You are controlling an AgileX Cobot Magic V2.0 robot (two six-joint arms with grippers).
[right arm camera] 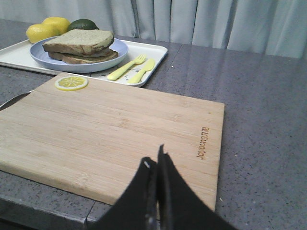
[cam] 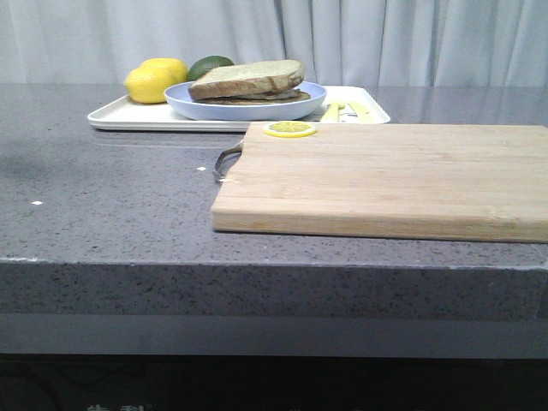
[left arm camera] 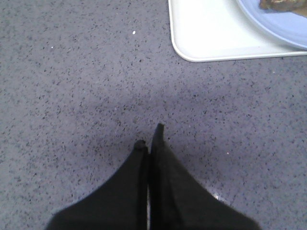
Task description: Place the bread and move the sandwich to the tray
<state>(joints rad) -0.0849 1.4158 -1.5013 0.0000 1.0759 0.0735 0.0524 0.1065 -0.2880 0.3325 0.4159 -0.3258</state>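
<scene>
1. Left gripper (left arm camera: 149,139) hangs low over the bare grey countertop (left arm camera: 72,96), fingers pinched together with nothing between them, a corner of the tray (left arm camera: 201,43) up ahead.
2. Right gripper (right arm camera: 154,163) sits over the near edge of the wooden board (right arm camera: 120,129), jaws closed tight too, empty.
3. The sandwich (cam: 247,81) is on its light-blue plate (cam: 205,107), and the plate's sitting on the white tray (cam: 128,116) at the back of the counter.
4. Top bread (right arm camera: 79,40) slice is thick, pale greenish-tan, brown crust, stacked on a flatter slice.
5. Also on the tray: lemons (cam: 154,80), an avocado (cam: 210,65), yellow fork and knife (right arm camera: 132,69).
6. A lemon slice (cam: 289,128) lies on the board's far corner.
</scene>
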